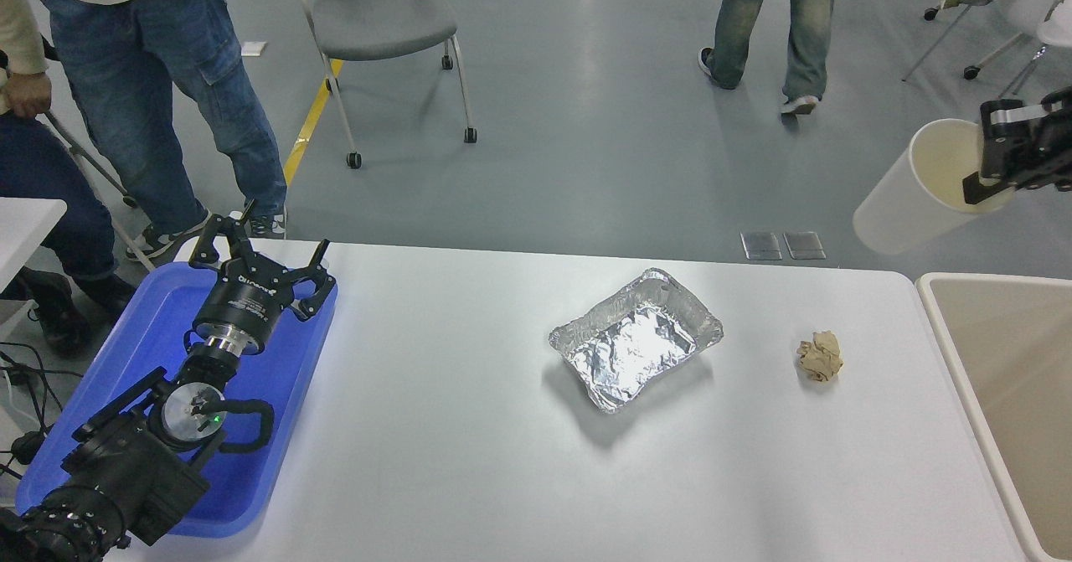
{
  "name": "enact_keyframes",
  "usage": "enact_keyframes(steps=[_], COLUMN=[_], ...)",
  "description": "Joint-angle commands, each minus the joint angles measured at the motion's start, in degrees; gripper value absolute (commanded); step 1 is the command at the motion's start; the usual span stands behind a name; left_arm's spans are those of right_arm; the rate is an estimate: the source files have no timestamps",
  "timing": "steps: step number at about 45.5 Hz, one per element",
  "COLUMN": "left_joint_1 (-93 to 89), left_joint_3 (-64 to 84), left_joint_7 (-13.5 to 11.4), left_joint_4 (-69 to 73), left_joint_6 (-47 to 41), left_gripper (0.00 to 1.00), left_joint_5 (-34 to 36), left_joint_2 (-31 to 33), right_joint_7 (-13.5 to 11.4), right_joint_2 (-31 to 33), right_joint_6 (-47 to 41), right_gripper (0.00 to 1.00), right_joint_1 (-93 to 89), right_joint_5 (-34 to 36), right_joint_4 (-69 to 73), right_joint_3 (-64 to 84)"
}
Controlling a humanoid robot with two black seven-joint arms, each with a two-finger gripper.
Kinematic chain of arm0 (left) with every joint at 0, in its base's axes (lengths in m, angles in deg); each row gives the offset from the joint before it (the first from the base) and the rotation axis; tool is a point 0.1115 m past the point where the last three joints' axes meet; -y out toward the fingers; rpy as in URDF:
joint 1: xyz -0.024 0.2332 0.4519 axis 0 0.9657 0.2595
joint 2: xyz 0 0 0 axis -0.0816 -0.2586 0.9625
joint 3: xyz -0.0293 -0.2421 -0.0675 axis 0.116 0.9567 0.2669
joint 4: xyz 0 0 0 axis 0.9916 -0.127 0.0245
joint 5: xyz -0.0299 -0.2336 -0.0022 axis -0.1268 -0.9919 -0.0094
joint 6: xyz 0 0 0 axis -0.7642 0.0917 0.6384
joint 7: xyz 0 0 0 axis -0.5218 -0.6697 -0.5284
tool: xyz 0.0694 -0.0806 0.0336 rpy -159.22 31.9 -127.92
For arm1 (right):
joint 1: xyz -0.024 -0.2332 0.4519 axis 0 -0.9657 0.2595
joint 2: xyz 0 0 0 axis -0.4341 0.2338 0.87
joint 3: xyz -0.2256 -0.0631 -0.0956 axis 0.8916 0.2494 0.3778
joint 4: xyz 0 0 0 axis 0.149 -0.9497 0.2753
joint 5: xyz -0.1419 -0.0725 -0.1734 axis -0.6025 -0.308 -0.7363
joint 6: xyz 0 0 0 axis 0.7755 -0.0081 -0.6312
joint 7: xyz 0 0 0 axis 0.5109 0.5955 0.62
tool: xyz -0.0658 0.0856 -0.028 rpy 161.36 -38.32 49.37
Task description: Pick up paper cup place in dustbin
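Observation:
My right gripper [988, 156] is shut on the rim of the white paper cup [909, 198], one finger inside its cream mouth. It holds the cup tilted, high in the air at the far right, above the table's far right corner and just left of the dustbin. The beige dustbin [963, 353] stands at the table's right edge; only its left part shows. My left gripper [260, 248] is open and parked over the blue tray at the lower left.
A crinkled silver foil tray [636, 337] lies at mid-table. A crumpled brown paper ball [821, 356] lies right of it, near the bin. A blue tray [126, 361] sits at the left. People stand beyond the table, beside a grey chair [381, 18].

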Motion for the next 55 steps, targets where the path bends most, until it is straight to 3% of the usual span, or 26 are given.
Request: enact_keyframes(steps=[1,10,31,38,50,55], left_joint_1=[0.0,0.0,0.0,0.0,0.0,0.0], left_joint_3=[0.0,0.0,-0.1,-0.1,0.0,0.0], left_joint_7=[0.0,0.0,0.0,0.0,0.0,0.0], left_joint_4=[0.0,0.0,0.0,0.0,0.0,0.0], left_joint_6=[0.0,-0.1,-0.1,-0.1,0.0,0.0], left_gripper=[1.0,1.0,1.0,1.0,1.0,1.0], left_joint_5=[0.0,0.1,0.1,0.0,0.0,0.0], left_joint_2=[0.0,0.0,0.0,0.0,0.0,0.0], right_joint_7=[0.0,0.0,0.1,0.1,0.0,0.0], right_joint_2=[4.2,6.0,22.2,27.1,28.0,28.0], right_joint_6=[0.0,0.0,0.0,0.0,0.0,6.2], right_gripper=[0.0,0.0,0.0,0.0,0.0,0.0], right_joint_1=[0.0,-2.7,-15.9,-27.0,-53.3,-62.5], right_joint_5=[-0.5,-0.5,-5.5,-7.6,-7.4,-7.0], right_joint_4=[-0.7,-2.9,-20.4,-27.9,-37.2,-39.6], right_joint_3=[9.1,15.9,12.5,3.4,-18.0,-25.9])
